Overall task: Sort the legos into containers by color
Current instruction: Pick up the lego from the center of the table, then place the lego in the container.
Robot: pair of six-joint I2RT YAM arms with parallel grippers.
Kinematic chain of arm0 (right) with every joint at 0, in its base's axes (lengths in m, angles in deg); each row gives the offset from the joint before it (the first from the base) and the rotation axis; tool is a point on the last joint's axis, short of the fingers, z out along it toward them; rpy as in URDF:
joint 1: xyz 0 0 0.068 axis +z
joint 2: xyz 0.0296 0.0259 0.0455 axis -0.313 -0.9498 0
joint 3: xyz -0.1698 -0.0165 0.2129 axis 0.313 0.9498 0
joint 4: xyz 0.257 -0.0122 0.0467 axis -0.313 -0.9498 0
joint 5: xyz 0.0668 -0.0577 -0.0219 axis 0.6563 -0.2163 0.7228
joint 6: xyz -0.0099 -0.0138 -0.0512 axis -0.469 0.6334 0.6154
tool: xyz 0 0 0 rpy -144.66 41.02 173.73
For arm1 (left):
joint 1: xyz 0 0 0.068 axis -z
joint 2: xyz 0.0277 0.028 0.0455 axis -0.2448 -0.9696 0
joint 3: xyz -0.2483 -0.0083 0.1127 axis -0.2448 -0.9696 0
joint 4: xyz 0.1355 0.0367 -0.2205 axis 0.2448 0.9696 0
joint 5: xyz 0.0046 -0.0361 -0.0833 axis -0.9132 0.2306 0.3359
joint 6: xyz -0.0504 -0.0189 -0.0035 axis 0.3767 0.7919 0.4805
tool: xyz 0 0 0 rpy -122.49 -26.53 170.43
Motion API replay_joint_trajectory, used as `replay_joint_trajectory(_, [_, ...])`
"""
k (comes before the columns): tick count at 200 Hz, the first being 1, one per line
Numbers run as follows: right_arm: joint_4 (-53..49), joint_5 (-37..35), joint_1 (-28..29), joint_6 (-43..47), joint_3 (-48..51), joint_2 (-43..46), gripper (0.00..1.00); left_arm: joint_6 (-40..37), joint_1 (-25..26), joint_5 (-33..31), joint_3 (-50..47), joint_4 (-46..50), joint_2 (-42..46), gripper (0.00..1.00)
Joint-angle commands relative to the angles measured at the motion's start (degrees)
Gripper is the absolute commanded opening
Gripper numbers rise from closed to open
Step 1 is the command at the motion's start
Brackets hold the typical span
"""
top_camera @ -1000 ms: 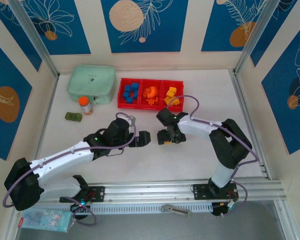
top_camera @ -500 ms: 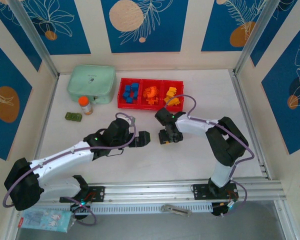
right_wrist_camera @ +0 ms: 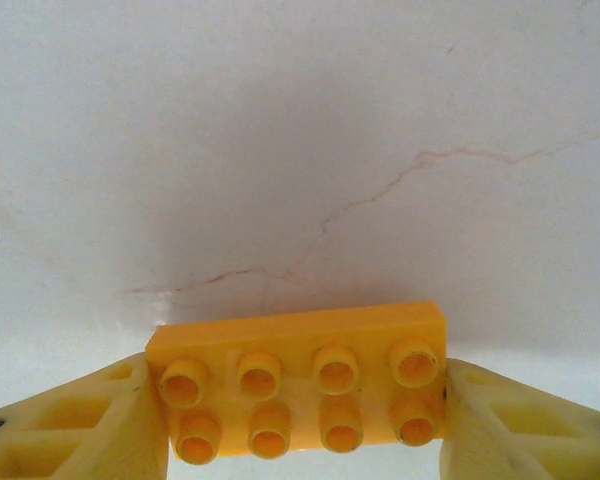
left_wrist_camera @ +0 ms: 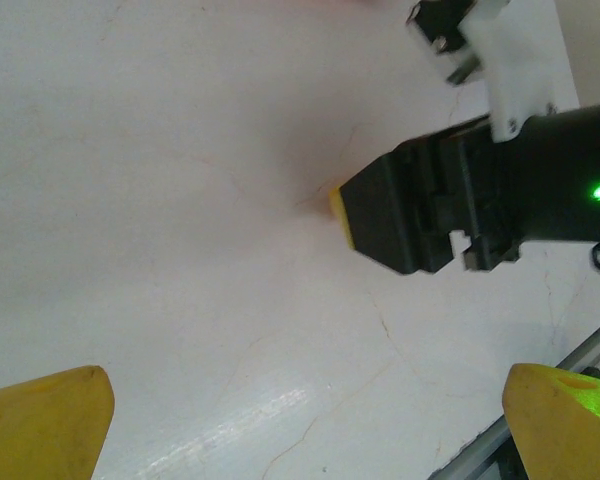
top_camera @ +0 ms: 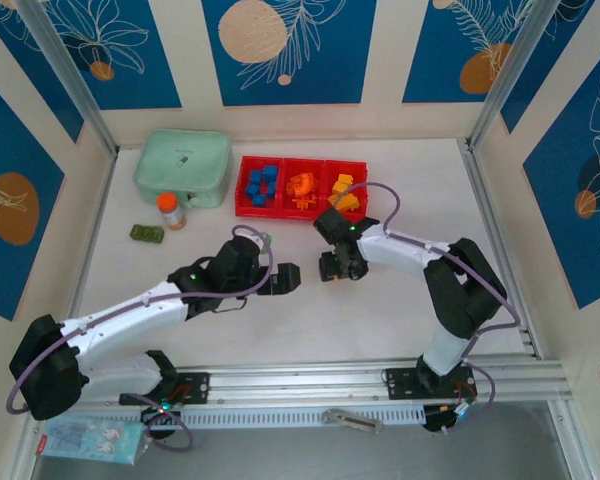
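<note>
**Top external view:** The right pincer (top_camera: 338,268) is seen low over the white worktop (top_camera: 380,320). The shallow bright red plastic three-compartment tray (top_camera: 285,211) lies near it at twelve o'clock. Blue bricks (top_camera: 262,185) are held in the tray's left compartment, orange bricks (top_camera: 302,187) in the middle and yellow bricks (top_camera: 344,190) in the right. No obstacle is seen between pincer and tray. The left pincer (top_camera: 285,280) is parked near at nine o'clock, so a sideways swing could bring the two together. A mint green rounded case (top_camera: 183,167), an orange-capped small bottle (top_camera: 169,211) and a small dark green block (top_camera: 146,233) lie well apart at ten o'clock.

**Left wrist view:** The left pincer (left_wrist_camera: 300,430) is spread wide with nothing between its fingers. The right pincer (left_wrist_camera: 420,215) is seen at one o'clock, over bare worktop.

**Right wrist view:** A flat yellow plastic brick (right_wrist_camera: 300,385) with eight studs is clamped by its short ends in the right pincer (right_wrist_camera: 300,420). With so little surface gripped, the brick could pivot or slip. It could then be dropped short of the tray or into the orange compartment.
</note>
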Motion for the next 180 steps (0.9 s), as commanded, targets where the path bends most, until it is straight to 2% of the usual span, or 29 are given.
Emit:
replay_joint_trajectory(1, [-1.9, 0.7, -1.9, 1.3, -3.6, 2.7, 0.56, -2.5, -1.1, -0.7, 3.3, 2.4, 0.8, 0.99])
replay_joint_trajectory(58, [-2.7, -0.4, -8.7, 3.5, -16.4, -1.6, 0.57, -4.9, -6.4, 2.1, 6.3, 3.3, 0.4, 0.99])
replay_joint_trajectory(127, [-3.6, -2.9, -14.4, 6.3, -39.9, -18.7, 0.57, -6.3, -13.4, 5.9, 8.4, 3.5, -1.6, 0.99])
replay_joint_trajectory(151, [-6.7, -6.0, -15.4, 7.4, -50.0, -26.0, 0.57, -6.6, -14.8, 6.8, 8.8, 4.0, -2.0, 0.99])
replay_joint_trajectory(180, [-9.2, -4.7, -17.3, 6.4, -56.4, -31.1, 0.61, -6.6, -15.9, 6.9, 8.9, 4.2, -1.8, 0.99])
